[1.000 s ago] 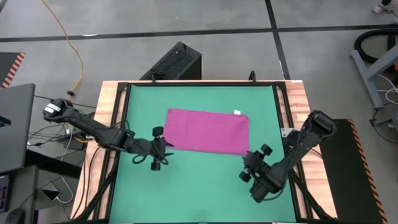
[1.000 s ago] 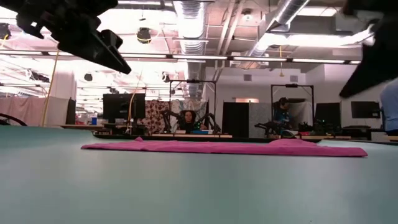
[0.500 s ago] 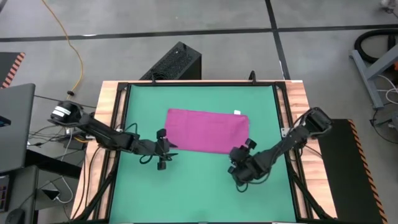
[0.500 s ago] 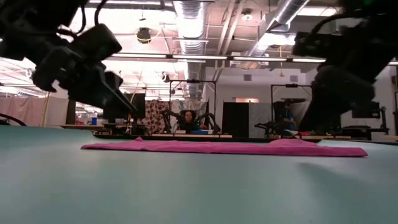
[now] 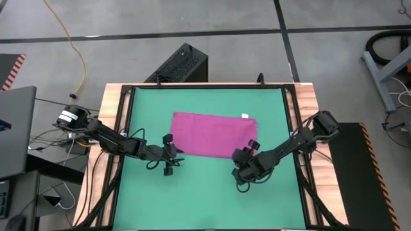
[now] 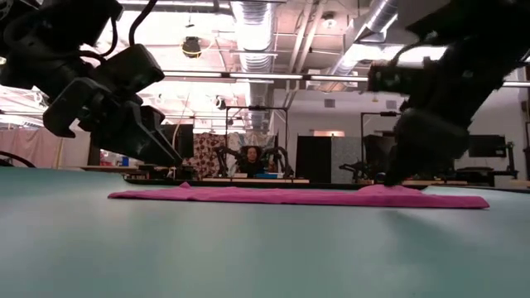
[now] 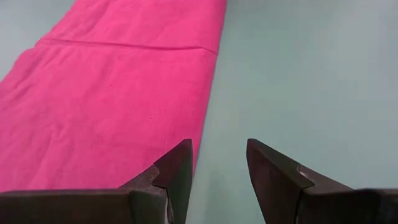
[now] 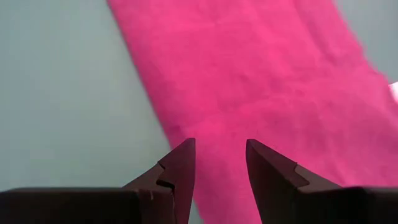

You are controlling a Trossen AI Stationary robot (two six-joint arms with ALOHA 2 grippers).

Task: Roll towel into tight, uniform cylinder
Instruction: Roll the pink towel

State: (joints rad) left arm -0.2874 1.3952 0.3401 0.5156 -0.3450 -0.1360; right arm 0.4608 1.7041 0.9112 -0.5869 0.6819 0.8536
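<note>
We see a grey concrete floor (image 5: 212, 19) around the wooden table (image 5: 308, 96), with a yellow cable (image 5: 74, 45) trailing at far left and a black box (image 5: 183, 64) just beyond the table. Across the room, ceiling ducts (image 6: 248, 25) and strip lights (image 6: 273, 77) hang above desks with dark monitors (image 6: 157, 141); someone seems seated there (image 6: 248, 157).

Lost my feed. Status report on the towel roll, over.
Left gripper open at towel near-left corner. Right gripper open at its near-right edge. Towel flat, unrolled on mat. Nothing in the way.
</note>
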